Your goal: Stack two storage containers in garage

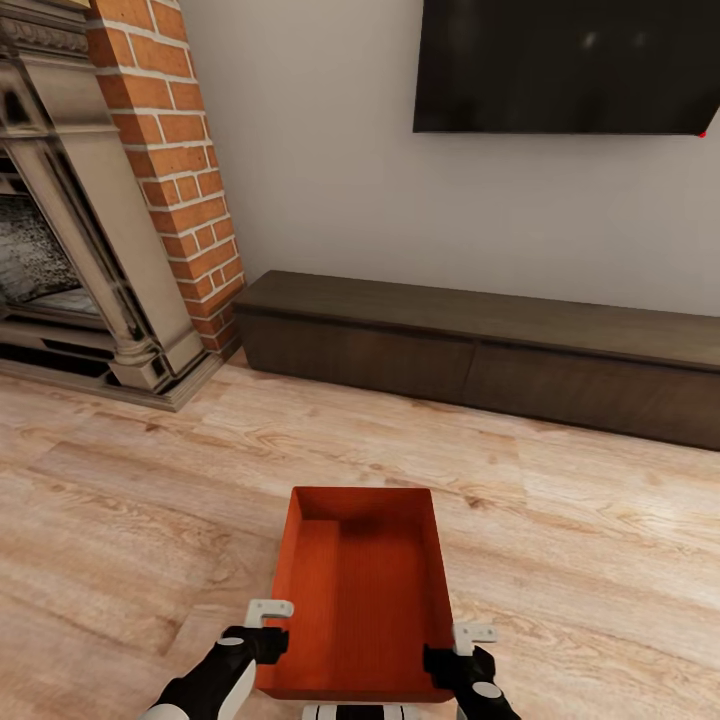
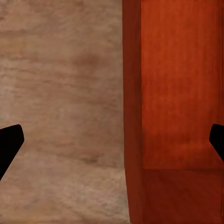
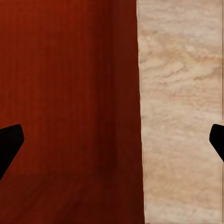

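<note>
- One orange-red storage container is in the living room, in front of the robot, its long side pointing away toward the low dark cabinet.
- The container rests on the wood plank floor.
- The container is open on top, with nothing inside; fine ribs run along its bottom.
- The left tool sits at the container's near left corner, and the right tool at its near right corner.
- In the left wrist view, the left tool's dark fingertips stand wide apart, one over the plank floor and the other over the container's inside, so the side wall lies between them without being pinched.
- The right wrist view shows the same on the other side: the fingertips are spread, straddling the right wall of the container.
- A red brick fireplace stands at the far left.
- A black TV hangs on the pale wall above the cabinet.
</note>
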